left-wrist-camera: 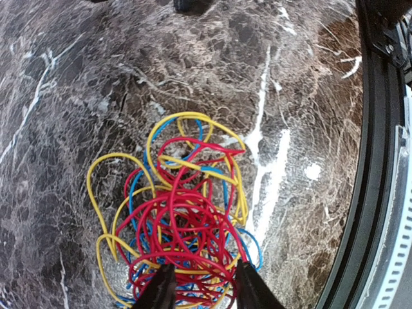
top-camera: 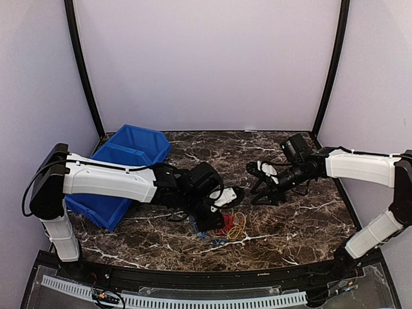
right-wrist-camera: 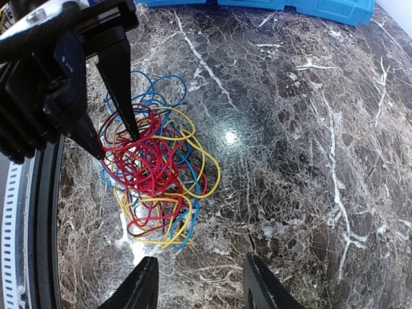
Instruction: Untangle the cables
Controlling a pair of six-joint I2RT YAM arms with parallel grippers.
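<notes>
The left hand (left-wrist-camera: 205, 273) hangs low over the cables (left-wrist-camera: 187, 212), which lie in one knotted heap on the desk (left-wrist-camera: 77, 77) right under it. Its fingers stand apart, tips sunk among the loops with a bunch of the red cable (left-wrist-camera: 187, 206) between them. Nothing looks clamped yet.

The main risk is a blind pinch. If this hand closes here, it likely catches several red strands at once, perhaps with blue cable (right-wrist-camera: 158, 96) underneath. A lift would then drag the whole heap up as one lump and pull the knots tighter. The yellow cable (left-wrist-camera: 187, 116) loops out past the fingertips and threads back through the red. A hard pull on red could cinch it down.

The fingertips sit close to the desk, so going any lower may scrape them on the marble or trap a wire under a tip.

The right hand (right-wrist-camera: 205, 283) is well off to the right of the heap. It is raised, with its fingers spread and nothing between them, so nothing pins the cables. With no second hold, any tug from the left hand probably slides the heap across the desk without drawing a strand free.
</notes>
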